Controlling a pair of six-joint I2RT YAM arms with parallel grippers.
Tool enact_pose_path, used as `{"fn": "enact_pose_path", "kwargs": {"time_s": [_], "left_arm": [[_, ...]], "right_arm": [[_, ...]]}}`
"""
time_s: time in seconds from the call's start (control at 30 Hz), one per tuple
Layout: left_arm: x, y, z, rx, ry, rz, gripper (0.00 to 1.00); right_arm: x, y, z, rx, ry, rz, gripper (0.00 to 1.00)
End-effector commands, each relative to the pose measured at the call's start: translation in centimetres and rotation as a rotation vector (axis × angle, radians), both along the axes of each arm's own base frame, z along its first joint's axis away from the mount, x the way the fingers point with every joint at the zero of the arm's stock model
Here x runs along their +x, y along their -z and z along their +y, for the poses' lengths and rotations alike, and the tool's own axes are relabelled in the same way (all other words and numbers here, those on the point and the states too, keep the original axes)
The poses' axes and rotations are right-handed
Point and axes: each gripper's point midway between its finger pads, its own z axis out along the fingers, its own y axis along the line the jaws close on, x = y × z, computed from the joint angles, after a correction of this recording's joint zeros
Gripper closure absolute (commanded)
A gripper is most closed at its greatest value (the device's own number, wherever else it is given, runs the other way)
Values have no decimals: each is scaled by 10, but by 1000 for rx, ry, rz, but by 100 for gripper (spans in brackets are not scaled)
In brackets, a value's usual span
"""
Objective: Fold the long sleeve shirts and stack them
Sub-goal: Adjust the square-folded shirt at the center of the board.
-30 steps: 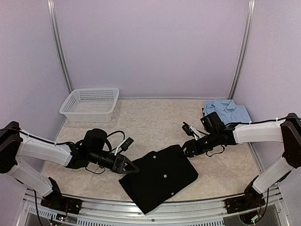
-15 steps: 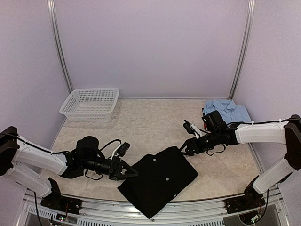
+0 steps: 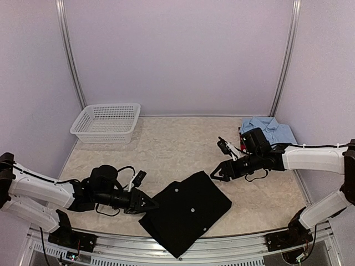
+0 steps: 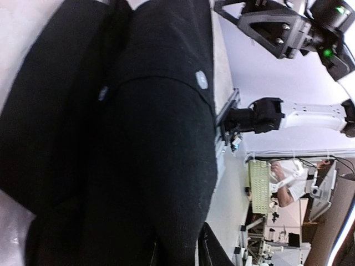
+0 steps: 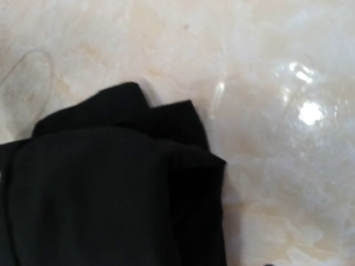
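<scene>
Black shirt [image 3: 187, 209] runs rightward from your left end effector [image 3: 147, 204], clamped on its edge; right end effector [image 3: 214, 174] open beside far corner.

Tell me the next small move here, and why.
Probably lower the right gripper onto the far corner of the black shirt and close. Its jaws stand open above that corner, the left gripper seems to pinch the left edge, and the folded blue shirt lies far right.
</scene>
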Motion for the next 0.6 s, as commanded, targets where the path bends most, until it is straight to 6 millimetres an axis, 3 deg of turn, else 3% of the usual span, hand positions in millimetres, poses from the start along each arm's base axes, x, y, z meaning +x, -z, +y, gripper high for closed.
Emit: {"fn": "enact_pose_path", "kwargs": {"time_s": [0.0,0.2,0.4,0.57], "left_arm": [[11,25,21,176,-68,-77,80],[7,43,45,250,-116,-64,80],[3,58,58,290,-132,-56,81],[0,68,66,327,-137,-53,82]], "right_arm": [[-6,-11,0,-7,-9,-35,39],[-9,-8,6,-12,-16,-24,39],[-14,-13,38,11,-72,-50,39],[-6,13,61,-76,-81,-38,44]]}}
